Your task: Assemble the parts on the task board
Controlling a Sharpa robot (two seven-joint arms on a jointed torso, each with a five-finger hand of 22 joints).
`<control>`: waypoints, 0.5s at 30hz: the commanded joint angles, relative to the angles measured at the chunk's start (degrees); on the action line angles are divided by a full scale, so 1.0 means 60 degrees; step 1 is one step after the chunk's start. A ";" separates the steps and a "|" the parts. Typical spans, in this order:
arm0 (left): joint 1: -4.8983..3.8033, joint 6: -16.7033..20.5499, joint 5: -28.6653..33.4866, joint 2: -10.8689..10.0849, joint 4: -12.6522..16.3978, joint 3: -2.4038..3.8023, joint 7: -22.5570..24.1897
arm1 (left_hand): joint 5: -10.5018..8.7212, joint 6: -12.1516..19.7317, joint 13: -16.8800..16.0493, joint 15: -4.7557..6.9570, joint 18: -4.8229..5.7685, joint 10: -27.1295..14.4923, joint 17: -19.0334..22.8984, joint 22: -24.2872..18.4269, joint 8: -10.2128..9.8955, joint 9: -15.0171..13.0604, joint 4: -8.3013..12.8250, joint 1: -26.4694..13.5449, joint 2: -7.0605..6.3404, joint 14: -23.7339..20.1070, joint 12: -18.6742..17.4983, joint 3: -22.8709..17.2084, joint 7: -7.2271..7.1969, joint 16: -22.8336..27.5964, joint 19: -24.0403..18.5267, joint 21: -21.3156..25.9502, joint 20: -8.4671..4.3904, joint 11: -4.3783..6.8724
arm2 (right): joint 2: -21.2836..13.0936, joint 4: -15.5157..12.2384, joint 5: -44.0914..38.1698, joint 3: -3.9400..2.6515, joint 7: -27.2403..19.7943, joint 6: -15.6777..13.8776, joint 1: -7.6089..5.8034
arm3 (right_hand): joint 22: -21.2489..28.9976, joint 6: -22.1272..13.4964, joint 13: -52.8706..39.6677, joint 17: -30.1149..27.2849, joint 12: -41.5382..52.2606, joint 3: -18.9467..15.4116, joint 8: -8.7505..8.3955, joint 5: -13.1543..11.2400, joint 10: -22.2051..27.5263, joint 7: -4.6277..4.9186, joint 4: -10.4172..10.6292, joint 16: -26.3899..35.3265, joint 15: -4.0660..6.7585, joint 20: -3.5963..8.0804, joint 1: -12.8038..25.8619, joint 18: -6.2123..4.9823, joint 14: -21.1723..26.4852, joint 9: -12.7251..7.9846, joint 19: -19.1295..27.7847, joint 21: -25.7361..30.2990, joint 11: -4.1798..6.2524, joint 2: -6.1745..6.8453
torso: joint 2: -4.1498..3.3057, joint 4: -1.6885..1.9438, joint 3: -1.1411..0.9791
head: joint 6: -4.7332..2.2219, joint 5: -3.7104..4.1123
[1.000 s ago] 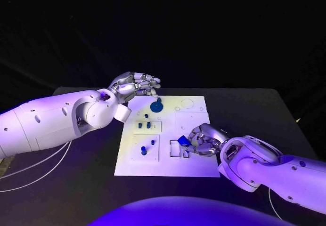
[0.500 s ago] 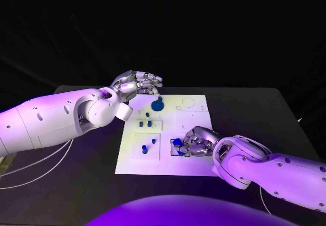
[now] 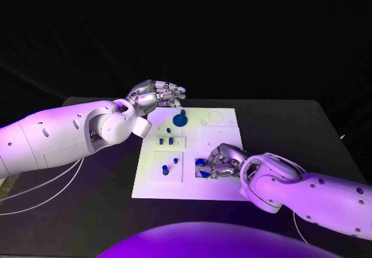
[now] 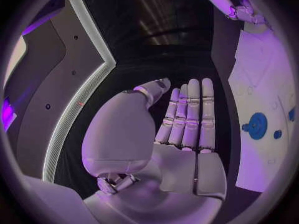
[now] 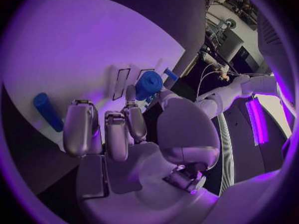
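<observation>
The white task board (image 3: pixel 219 137) lies in the middle of the black table. My right hand (image 3: pixel 221 163) is low over its near middle and pinches a blue part (image 3: pixel 201 163) between thumb and finger, right at a rectangular slot. The right wrist view shows that blue part (image 5: pixel 148 86) at the fingertips, beside the slots (image 5: pixel 119 83). A blue cylinder (image 5: pixel 47 111) lies loose on the board (image 5: pixel 74 50). My left hand (image 3: pixel 157 95) hovers above the board's far left corner, and in its wrist view the fingers (image 4: pixel 190 112) are stretched out and hold nothing.
A round blue part (image 3: pixel 180 120) stands near the board's far edge, also seen as the round blue part (image 4: pixel 256 125). Small blue pieces (image 3: pixel 165 142) stand in a left-hand plate, and two more (image 3: pixel 165 170) in the plate nearer me. Black table surrounds the board.
My right hand has moved slightly left with the blue part, from beside the slot to over it. The left hand has stayed where it was.
</observation>
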State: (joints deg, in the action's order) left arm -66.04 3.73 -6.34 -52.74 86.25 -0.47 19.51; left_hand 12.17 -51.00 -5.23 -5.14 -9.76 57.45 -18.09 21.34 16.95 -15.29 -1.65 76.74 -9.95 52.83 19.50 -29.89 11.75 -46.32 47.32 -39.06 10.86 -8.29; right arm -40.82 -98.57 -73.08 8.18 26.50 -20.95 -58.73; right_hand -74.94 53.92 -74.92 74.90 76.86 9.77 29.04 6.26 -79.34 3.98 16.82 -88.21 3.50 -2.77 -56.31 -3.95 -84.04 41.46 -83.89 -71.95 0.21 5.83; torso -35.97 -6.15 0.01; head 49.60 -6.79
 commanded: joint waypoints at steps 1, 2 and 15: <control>-0.0003 -0.0149 -0.0025 0.0009 0.0025 0.0006 0.0054 | 0.0051 0.0060 -0.0013 0.0018 -0.0097 -0.0065 -0.0013 -0.0009 -0.0026 -0.0009 -0.0035 -0.0028 0.0106 -0.0055 0.0039 -0.0008 -0.0025 -0.0060 0.0012 0.0049 0.0018 0.0007 | 0.0030 0.0045 -0.0190 -0.0001 0.0065 0.0289 0.0011 | -0.1613 -0.0076 -0.0014 0.1571 -0.0074 -0.0220 0.0018 -0.0196 -0.0002 -0.0003 0.0000 0.0019 0.0057 0.0077 0.0176 0.0064 -0.0803 0.0005 -0.0140 0.0091 -0.0008 0.0014 | 0.0004 -0.0001 -0.0002 | 0.0010 -0.0010; -0.0003 -0.0146 -0.0025 0.0009 0.0023 0.0006 0.0052 | 0.0051 0.0063 -0.0014 0.0018 -0.0098 -0.0071 -0.0015 -0.0011 -0.0026 -0.0011 -0.0039 -0.0029 0.0116 -0.0060 0.0042 -0.0014 -0.0023 -0.0061 0.0014 0.0054 0.0019 0.0006 | 0.0033 0.0050 -0.0197 -0.0001 0.0059 0.0273 0.0011 | -0.1602 -0.0100 0.0022 0.1545 -0.0117 -0.0320 0.0016 -0.0232 0.0031 0.0003 0.0004 0.0029 0.0053 0.0074 0.0230 0.0057 -0.0797 0.0010 -0.0127 0.0140 -0.0015 0.0009 | 0.0008 0.0001 -0.0002 | 0.0017 -0.0014; -0.0003 -0.0145 -0.0025 -0.0006 0.0021 0.0006 0.0031 | 0.0051 0.0063 -0.0014 0.0018 -0.0098 -0.0071 -0.0015 -0.0011 -0.0026 -0.0011 -0.0039 -0.0029 0.0116 -0.0060 0.0042 -0.0014 -0.0023 -0.0061 0.0014 0.0054 0.0019 0.0006 | -0.0110 -0.0085 -0.0396 -0.0001 -0.0075 -0.0192 0.0015 | -0.1597 -0.0192 0.0059 0.1471 -0.0233 -0.1265 0.0059 -0.0496 0.0098 0.0033 -0.0001 0.0068 0.0025 0.0047 0.0648 0.0042 -0.0781 0.0069 -0.0115 0.0265 -0.0039 -0.0421 | 0.0006 -0.0006 -0.0010 | 0.0019 -0.0022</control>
State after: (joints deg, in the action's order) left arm -66.04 3.73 -6.34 -52.82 86.25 -0.47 19.45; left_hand 12.17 -51.00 -5.23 -5.14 -9.76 57.45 -18.08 21.35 16.95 -15.28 -1.65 76.51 -9.72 52.83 19.50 -29.89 11.75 -46.32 47.31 -39.06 10.85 -8.29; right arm -41.34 -98.82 -74.11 8.17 26.49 -21.04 -58.70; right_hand -74.93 53.26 -74.48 74.90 75.63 2.50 29.05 3.31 -79.11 4.25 16.84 -87.98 3.50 -2.77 -52.15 -3.95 -84.03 41.82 -83.89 -70.43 -0.01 3.96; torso -35.95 -6.19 -0.03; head 49.72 -6.90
